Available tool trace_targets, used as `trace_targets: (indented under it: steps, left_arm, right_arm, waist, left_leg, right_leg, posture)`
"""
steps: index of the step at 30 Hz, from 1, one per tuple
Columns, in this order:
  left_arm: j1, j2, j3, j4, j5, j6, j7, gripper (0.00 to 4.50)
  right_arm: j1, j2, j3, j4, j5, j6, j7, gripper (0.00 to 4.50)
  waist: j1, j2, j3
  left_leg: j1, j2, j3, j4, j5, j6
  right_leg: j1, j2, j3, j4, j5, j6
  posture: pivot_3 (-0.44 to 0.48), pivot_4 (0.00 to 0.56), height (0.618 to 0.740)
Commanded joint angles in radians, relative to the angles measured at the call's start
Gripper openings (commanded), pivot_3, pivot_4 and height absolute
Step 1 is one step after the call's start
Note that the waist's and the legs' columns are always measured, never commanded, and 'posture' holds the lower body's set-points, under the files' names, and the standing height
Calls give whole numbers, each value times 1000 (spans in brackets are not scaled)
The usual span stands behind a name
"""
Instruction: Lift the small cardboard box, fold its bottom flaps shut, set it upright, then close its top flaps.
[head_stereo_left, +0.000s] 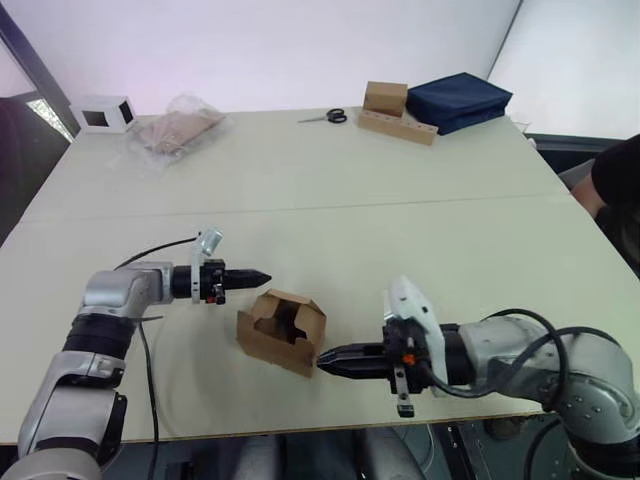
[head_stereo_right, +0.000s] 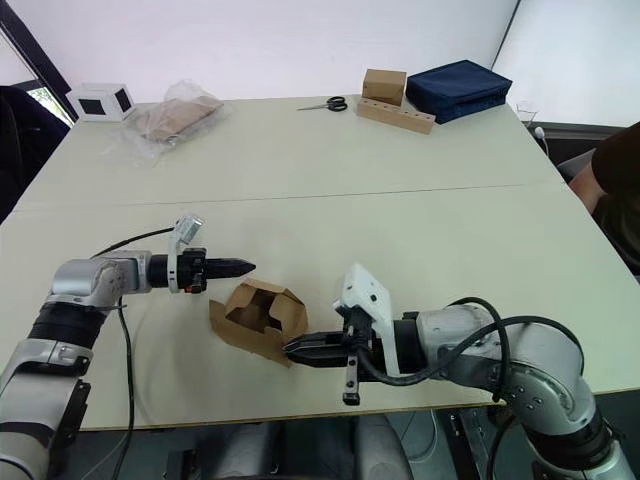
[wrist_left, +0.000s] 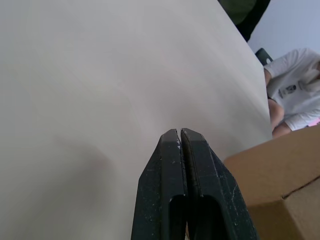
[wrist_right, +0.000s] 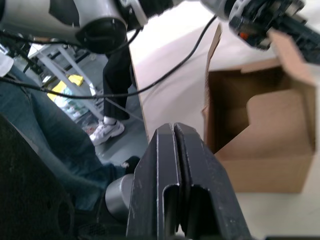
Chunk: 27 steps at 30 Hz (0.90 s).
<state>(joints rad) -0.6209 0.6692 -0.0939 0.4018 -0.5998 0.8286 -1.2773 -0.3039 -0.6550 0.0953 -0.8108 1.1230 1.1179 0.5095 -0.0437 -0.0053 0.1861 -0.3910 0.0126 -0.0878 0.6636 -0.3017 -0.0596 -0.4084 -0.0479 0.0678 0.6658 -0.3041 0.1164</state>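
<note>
Two end effectors, left (head_stereo_left: 262, 277) and right (head_stereo_left: 322, 364), both pinched narrow, flank the small cardboard box (head_stereo_left: 281, 331) on the tabletop (head_stereo_left: 400, 210), seemingly poised to press it between them for lifting.

Pale table (head_stereo_left: 330, 210) with the small cardboard box (head_stereo_left: 282, 329) sitting between the two sets of fingers; way past them: scissors (head_stereo_left: 327, 117), plastic bag (head_stereo_left: 178, 128), white box (head_stereo_left: 103, 113), navy bag (head_stereo_left: 459, 100), holed strip (head_stereo_left: 397, 126).
</note>
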Motion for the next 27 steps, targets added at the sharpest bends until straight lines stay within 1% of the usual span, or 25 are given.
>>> trace_targets:
  steps: [1,6,12,16,27]
  left_arm:
    - [25,10,11,-77,-11,34,-21,44]
    - [83,8,35,-189,-43,89,-5,44]
    - [148,-3,82,-319,-106,168,48,44]
    - [173,-2,95,-341,-116,184,69,44]
    - [197,-12,105,-364,-117,182,95,44]
  right_arm:
    - [-29,27,34,-15,-13,-12,-51,0]
    - [-49,41,71,1,-68,-25,-87,0]
    - [-55,31,97,5,-122,-35,-78,0]
    - [-56,36,100,7,-138,-36,-70,0]
    - [-63,61,160,65,-242,-68,-35,0]
  waist:
    - [0,0,0]
    - [1,0,0]
    - [1,0,0]
    - [2,0,0]
    - [2,0,0]
  left_leg:
    - [0,0,0,0,0,0]
    - [0,0,0,0,0,0]
    - [0,0,-1,0,0,0]
    - [0,0,-1,0,0,0]
    - [0,0,-1,0,0,0]
  right_leg:
    - [0,0,0,0,0,0]
    - [0,0,0,0,0,0]
    - [0,0,0,0,0,0]
    - [0,0,0,0,0,0]
    - [0,0,0,0,0,0]
  posture:
    - [0,150,740]
    - [0,150,740]
    - [0,150,740]
    - [0,150,740]
    - [0,150,740]
